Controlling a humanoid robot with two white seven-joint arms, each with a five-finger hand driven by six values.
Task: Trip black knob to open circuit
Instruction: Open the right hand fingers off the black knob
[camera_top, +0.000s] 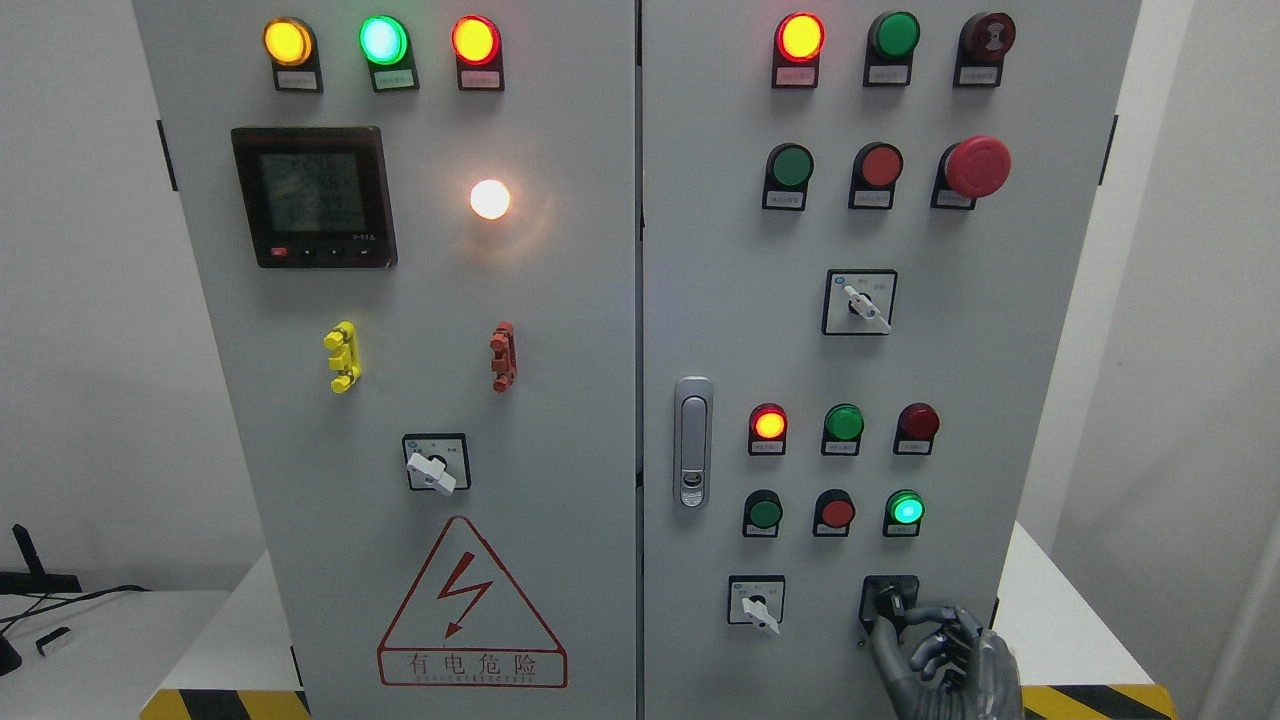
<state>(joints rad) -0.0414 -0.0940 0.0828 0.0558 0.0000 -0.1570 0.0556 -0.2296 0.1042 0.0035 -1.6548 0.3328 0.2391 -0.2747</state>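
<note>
I faced the grey cabinet (560, 400), its lamps lit across both doors, and on the right door (1000, 330) the black knob (890, 600) sat low in the bottom row, right of a white-handled switch (757, 602) and under a lit green lamp (906, 508). My right hand (940, 655) had reached it from the lower right, the fingers (925, 614) curled against the knob's lower edge, though I could not tell whether they were truly clamped on it. By my reckoning the approach was finished and the trip remained: the turn itself was not yet made.
</note>
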